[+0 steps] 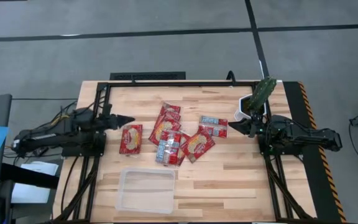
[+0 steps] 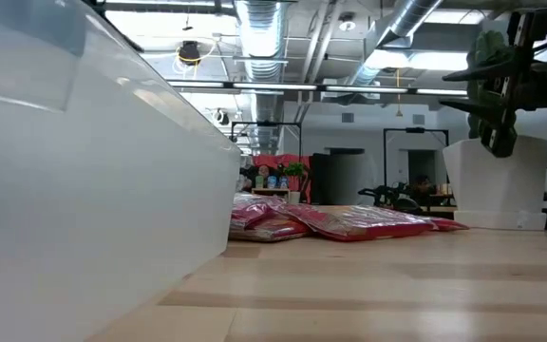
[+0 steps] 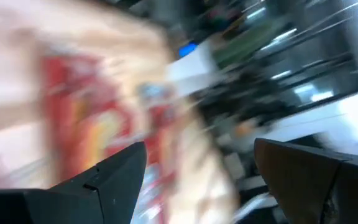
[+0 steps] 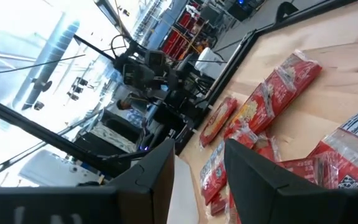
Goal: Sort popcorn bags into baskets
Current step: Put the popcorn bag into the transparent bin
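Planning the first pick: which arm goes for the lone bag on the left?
Left. Its open gripper sits just beside that popcorn bag, with the tray also nearer. The right gripper is across the pile.

Glossy red-and-cream popcorn bags (image 1: 173, 138), clear tray (image 1: 146, 190), pale wooden table (image 1: 241, 180)

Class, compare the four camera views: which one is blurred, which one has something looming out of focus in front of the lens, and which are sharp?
Left wrist view: heavy smear, a bag only a red streak. Low view: the tray fills the left as a milky wall, bags behind it clearer. High view: evenly lit and sharp. Right wrist view: sharp on the bags, bright glare from the ceiling.
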Controlling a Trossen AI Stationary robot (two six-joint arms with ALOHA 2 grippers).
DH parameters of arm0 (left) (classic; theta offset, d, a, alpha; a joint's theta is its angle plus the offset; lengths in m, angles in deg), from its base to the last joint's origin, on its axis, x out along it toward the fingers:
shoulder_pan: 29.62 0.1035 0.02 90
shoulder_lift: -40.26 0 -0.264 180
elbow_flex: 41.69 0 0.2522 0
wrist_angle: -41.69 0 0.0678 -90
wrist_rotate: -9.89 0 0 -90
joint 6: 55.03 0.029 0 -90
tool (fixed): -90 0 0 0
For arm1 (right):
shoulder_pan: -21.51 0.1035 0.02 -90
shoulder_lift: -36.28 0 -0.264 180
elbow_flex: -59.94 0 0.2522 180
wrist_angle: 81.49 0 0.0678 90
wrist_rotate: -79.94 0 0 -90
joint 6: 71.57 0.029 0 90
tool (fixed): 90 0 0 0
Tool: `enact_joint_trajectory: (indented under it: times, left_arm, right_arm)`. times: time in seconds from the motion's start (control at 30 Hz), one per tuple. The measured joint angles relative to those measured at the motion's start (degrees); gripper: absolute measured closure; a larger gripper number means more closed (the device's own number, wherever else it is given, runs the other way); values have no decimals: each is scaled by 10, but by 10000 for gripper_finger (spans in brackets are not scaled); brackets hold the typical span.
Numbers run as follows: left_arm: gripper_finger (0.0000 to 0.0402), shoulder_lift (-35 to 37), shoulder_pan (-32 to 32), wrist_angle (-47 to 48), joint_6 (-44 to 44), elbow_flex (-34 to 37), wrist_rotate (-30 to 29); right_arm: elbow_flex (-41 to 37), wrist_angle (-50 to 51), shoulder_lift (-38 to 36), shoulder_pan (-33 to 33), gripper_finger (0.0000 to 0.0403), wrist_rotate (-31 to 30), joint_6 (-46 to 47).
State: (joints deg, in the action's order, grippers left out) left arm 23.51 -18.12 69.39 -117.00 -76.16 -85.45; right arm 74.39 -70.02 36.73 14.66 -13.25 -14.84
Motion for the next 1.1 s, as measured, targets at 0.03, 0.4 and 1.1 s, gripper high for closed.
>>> enact_joint_trajectory:
  times: [0.03, 0.4, 1.1]
  left_arm:
    - [113, -28, 0, 56, -1, -30, -5]
    - [113, -311, 0, 356, 8, -174, -75]
    - [113, -274, 0, 264, -6, -38, -50]
  right_arm:
    - [0, 0, 0, 0, 238, 0, 0]
    - [1, 3, 0, 0, 238, -4, -41]
    - [1, 1, 0, 0, 245, -33, -41]
